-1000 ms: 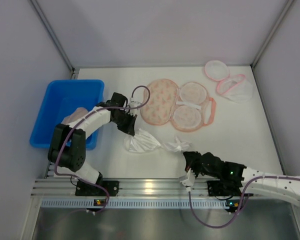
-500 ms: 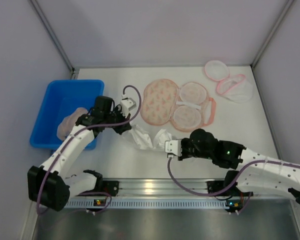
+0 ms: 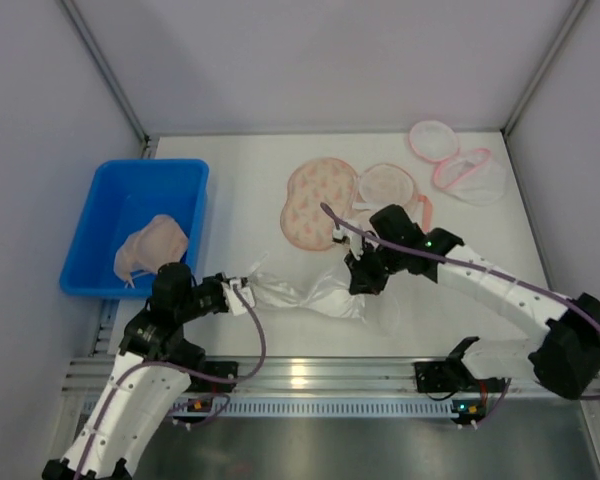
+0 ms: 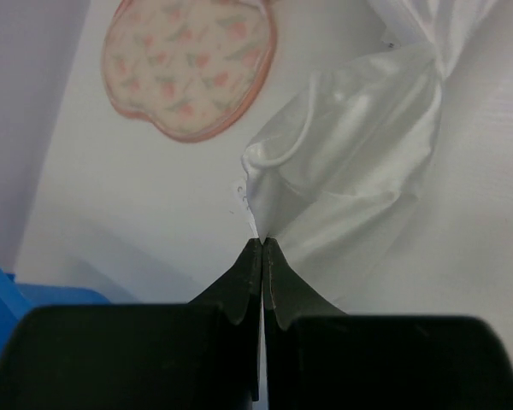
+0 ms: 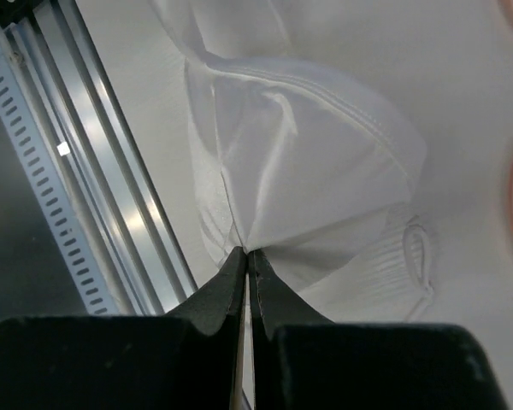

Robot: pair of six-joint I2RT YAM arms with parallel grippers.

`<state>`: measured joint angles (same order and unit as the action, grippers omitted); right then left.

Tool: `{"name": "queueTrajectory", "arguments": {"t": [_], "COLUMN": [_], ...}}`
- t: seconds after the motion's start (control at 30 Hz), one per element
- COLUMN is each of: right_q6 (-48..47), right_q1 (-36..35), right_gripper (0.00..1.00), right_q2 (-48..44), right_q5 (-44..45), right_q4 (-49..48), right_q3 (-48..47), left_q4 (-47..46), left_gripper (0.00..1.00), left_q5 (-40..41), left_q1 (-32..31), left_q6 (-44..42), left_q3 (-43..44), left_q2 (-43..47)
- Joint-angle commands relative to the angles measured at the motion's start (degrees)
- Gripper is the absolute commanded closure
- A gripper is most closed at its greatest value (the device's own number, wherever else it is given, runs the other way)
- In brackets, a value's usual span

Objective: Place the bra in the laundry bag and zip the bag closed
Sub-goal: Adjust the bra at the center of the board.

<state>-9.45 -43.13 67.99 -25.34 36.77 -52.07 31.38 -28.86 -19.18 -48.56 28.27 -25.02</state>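
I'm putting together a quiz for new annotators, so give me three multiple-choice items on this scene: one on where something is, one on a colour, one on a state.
1. Where does the peach garment lie?
A in the blue bin
B beside it
C under it

2. What colour is the bra stretched between the arms?
A black
B white
C red

3. How do the left gripper and right gripper stand?
A both open
B only one shut
C both shut on the bra

Key: A, the bin's walls surround the garment; B, its fabric is plainly white; C, each wrist view shows closed fingers pinching the fabric.
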Motion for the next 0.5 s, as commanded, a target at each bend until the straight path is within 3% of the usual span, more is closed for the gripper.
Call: {"name": "queueTrajectory", "arguments": {"t": [0.0,0.03,0.1,0.27,0.33,0.4,0.47], "right_q6": [2.2,2.4,2.7,3.8,4.3,4.9,5.4], "right_q1": [5.9,7.1,9.7,12.5,12.9,12.9,13.0], "right_gripper": [1.00,1.00,1.00,1.00,1.00,1.00,1.00], "right_q2": [8.6,10.7,15.0,16.8,17.3,17.3,17.4], "right_q5": [-10.4,-12.0,-15.2,-15.0,-14.8,-14.9,-14.6], "right_q4": [6.8,7.6,9.5,7.7,6.9,5.2,4.0], "right_q3": [-5.2,-6.1,-7.9,-8.5,-8.1,-6.8,-5.9], "left_q4": [8.6,12.0,17.2,35.0,42.7,46.8,49.5], "left_gripper": [1.00,1.00,0.93,0.92,0.84,0.60,0.54], "left_q5": [-10.3,-13.2,-18.8,-20.1,-20.3,-20.5,-21.6], "left_q1": [0.1,0.0,0.0,-0.1,-0.1,0.0,-0.1], "left_q6": [-22.9,-30.8,-38.2,-58.2,-65.6,-71.5,-76.7], "left_q3": [-4.6,-5.1,-5.9,-4.8,-2.9,-2.2,-1.8], "left_q2": [5.7,8.4,10.2,8.6,7.2,6.6,7.6]}}
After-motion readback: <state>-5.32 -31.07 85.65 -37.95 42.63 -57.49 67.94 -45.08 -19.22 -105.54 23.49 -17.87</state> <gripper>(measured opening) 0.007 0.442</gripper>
